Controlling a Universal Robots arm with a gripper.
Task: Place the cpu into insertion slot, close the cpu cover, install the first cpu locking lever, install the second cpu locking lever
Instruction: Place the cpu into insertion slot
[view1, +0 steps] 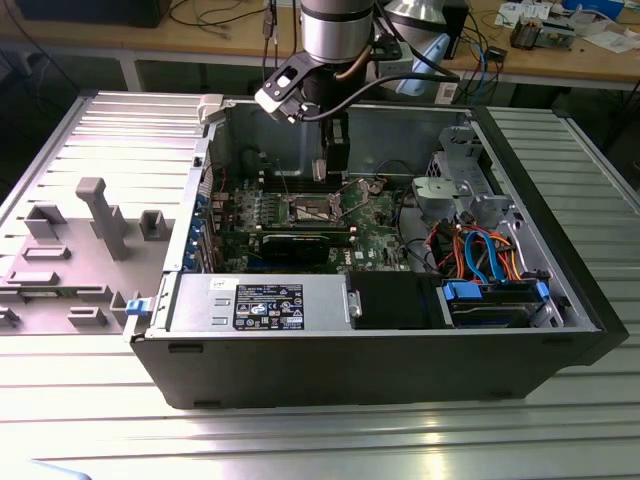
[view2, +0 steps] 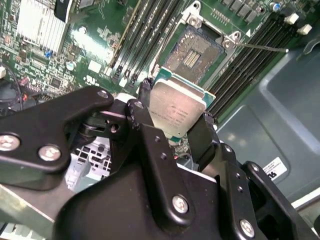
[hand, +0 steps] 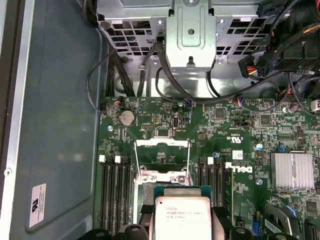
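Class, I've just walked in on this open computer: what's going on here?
The robot arm's gripper is shut on the cpu, holding it inside the open computer case, close over the green motherboard. The insertion slot is empty and the cpu cover is flipped open. The chip is not yet seated.

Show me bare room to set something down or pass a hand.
Free: ribbed table before the case; grey panel beside the memory slots. Crowded: cables around the drive cage; gripper holding the cpu near the insertion slot.
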